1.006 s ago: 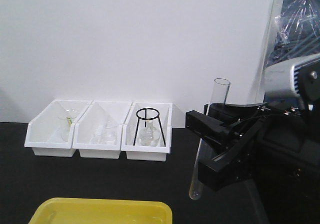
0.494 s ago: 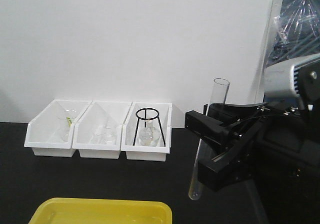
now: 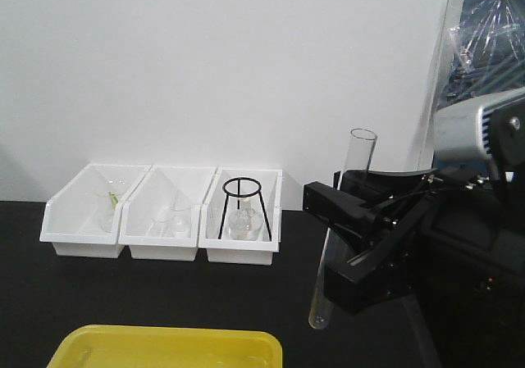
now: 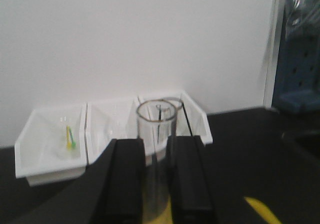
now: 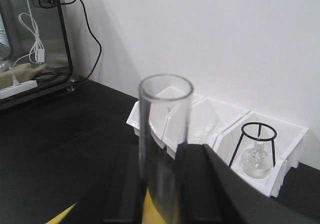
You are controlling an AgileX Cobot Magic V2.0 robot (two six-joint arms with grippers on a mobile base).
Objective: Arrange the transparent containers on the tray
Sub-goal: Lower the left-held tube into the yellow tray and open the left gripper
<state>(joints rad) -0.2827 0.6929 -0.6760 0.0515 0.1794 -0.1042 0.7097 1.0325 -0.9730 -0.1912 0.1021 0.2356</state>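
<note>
A clear test tube (image 3: 320,298) stands nearly upright at the right of the front view, rim up, and my right gripper (image 3: 326,245) is shut on its middle. It hangs above the black table, to the right of the yellow tray (image 3: 164,332). In the right wrist view the same tube (image 5: 165,114) rises between the black fingers of the right gripper (image 5: 162,156), with yellow tray (image 5: 62,215) below. In the left wrist view my left gripper (image 4: 156,145) is shut on another test tube (image 4: 156,121), also with yellow tray (image 4: 261,207) underneath. The left gripper is out of the front view.
Three deep white bins (image 3: 164,249) stand in a row against the back wall. The right one holds a black wire tripod (image 3: 243,208) over a small flask; the others hold small glassware. The right arm's body (image 3: 476,253) fills the right side.
</note>
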